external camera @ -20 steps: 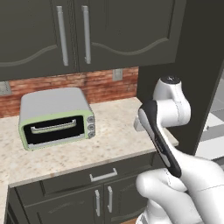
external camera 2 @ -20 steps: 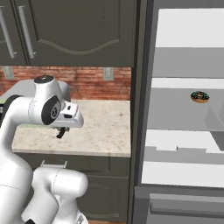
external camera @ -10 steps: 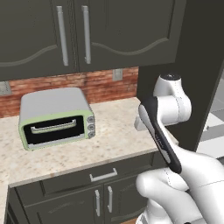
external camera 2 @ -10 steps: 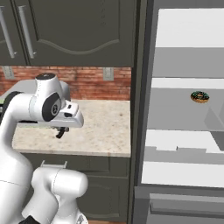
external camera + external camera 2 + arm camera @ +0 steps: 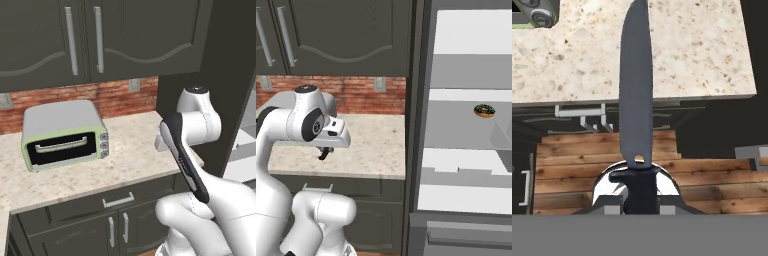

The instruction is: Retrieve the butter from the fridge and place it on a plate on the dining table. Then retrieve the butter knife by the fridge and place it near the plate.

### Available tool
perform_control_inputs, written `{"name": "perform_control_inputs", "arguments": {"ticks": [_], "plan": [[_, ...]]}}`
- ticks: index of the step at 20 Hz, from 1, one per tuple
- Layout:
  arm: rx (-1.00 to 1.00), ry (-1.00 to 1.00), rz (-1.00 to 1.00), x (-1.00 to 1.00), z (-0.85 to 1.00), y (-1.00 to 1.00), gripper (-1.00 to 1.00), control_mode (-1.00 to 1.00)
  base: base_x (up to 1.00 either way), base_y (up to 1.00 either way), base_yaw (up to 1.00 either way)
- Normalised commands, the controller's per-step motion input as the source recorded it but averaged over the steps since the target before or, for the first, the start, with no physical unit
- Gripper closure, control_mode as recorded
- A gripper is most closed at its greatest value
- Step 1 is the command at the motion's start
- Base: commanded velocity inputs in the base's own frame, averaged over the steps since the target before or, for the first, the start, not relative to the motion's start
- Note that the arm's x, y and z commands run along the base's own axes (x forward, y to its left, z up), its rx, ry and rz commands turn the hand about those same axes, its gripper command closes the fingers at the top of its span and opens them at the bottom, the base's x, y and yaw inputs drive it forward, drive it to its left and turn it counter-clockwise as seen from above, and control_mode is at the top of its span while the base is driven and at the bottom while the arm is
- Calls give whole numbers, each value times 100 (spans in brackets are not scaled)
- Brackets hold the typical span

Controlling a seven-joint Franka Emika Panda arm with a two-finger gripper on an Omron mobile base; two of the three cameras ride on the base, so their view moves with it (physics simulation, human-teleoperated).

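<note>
- Gripper (image 5: 641, 202) closed on the handle of the butter knife (image 5: 636, 90); in the hand view the blade points to 12 o'clock, over the counter (image 5: 702, 50) edge and the wood floor (image 5: 712, 165).
- Right base view: gripper (image 5: 325, 151) hangs above the counter, at 9 o'clock from the open fridge (image 5: 466, 150).
- Fridge shelves hold a doughnut (image 5: 484, 110); no butter seen there.
- Toaster oven (image 5: 62, 134) sits at 9 o'clock from the arm.
- Judgement: knife retrieved; carrying it to the plate remains. Plate and table unseen, so the butter step cannot be confirmed.

the arm is folded at the elbow, its end effector (image 5: 641, 202) clamped shut.
</note>
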Motion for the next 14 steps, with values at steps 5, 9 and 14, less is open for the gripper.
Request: {"name": "perform_control_inputs", "arguments": {"ticks": [5,9,14], "plan": [[0,0,0,-1,0,0,100,100,-36,-1,-5],[0,0,0,0,0,0,100,100,-82,-2,-25],[0,0,0,0,0,0,100,100,-70,0,-33]]}}
